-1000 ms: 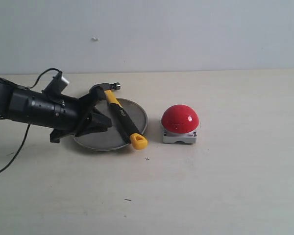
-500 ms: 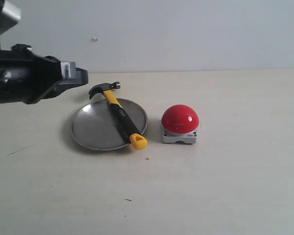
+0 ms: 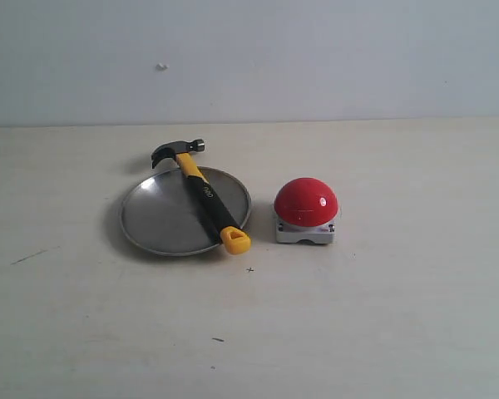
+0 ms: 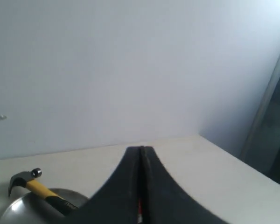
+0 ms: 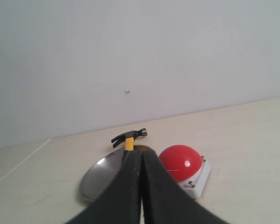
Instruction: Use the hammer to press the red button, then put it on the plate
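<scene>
The hammer [image 3: 201,195] lies across the steel plate [image 3: 158,218], its dark head [image 3: 176,151] past the far rim and its yellow looped end [image 3: 235,241] over the near rim. Just right of the plate sits the red button [image 3: 305,201] on its grey base. Neither arm shows in the exterior view. My left gripper [image 4: 141,150] is shut and empty, raised well off the table, with the hammer [image 4: 35,184] and plate [image 4: 18,210] below it. My right gripper [image 5: 142,153] is also shut and empty, pointing at the plate [image 5: 100,175], hammer head [image 5: 129,135] and button [image 5: 182,162].
A pale wooden table [image 3: 382,316] runs to a plain white wall [image 3: 316,58]. A dark vertical edge [image 4: 275,135] stands at one side in the left wrist view. A few small dark marks [image 3: 33,256] dot the tabletop.
The left arm, which a second ago lay over the plate beside the hammer, rose up and to the left and has left the exterior view. The hammer stays on the plate.
</scene>
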`<state>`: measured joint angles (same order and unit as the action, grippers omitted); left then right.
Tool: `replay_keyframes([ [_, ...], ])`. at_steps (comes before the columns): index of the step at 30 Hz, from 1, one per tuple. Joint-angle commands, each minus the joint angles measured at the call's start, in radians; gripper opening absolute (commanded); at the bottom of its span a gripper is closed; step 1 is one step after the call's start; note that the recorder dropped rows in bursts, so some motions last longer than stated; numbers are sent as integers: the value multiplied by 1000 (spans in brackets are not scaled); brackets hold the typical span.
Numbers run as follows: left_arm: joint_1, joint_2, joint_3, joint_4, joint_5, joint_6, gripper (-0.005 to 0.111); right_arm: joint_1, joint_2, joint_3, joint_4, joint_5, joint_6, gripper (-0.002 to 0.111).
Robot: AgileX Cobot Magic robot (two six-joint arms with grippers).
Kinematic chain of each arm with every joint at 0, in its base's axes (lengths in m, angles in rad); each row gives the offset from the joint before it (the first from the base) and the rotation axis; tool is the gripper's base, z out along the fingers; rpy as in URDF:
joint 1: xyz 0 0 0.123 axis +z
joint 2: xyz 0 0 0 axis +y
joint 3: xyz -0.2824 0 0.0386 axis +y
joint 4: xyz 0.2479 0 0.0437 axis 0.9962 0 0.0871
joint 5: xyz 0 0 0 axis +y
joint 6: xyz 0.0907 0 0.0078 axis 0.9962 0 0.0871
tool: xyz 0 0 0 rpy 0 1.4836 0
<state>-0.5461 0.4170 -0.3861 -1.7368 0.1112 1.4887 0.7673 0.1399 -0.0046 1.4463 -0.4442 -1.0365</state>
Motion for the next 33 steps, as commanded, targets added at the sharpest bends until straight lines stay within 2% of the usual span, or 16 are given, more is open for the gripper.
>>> replay_keyframes([
  [1, -2, -134, 66, -8, -7, -3, 0, 1, -4, 5, -8, -5, -9, 0],
  [7, -2, -213, 83, -8, -5, -3, 0, 1, -4, 5, -8, -5, -9, 0],
  [16, -2, -217, 83, -8, -10, -1, 0, 1, -4, 5, -8, -5, -9, 0],
  [22, -2, -217, 83, -8, -73, 106, 0, 1, -4, 5, -8, -5, -9, 0],
  [23, -2, -217, 83, 0, -120, 99, 0, 1, -4, 5, -8, -5, -9, 0],
  [24, 1, -217, 86, 110, -170, 14, 0, 1, -4, 5, -8, -5, -9, 0],
  [25, 5, -217, 90, 276, -206, -156, 0, 1, -4, 5, -8, -5, -9, 0],
  [27, 52, -213, 129, 742, -300, -629, 0, 1, -4, 5, -8, -5, -9, 0],
  [28, 94, -208, 158, 986, -308, -893, 0, 1, -4, 5, -8, -5, -9, 0],
  [29, 150, -206, 176, 1185, -292, -1085, 0, 1, -4, 5, -8, -5, -9, 0],
  [30, 229, -202, 195, 1314, -256, -1227, 0, 1, -4, 5, -8, -5, -9, 0],
  [33, 371, -200, 221, 1328, -196, -1248, 0, 1, -4, 5, -8, -5, -9, 0],
])
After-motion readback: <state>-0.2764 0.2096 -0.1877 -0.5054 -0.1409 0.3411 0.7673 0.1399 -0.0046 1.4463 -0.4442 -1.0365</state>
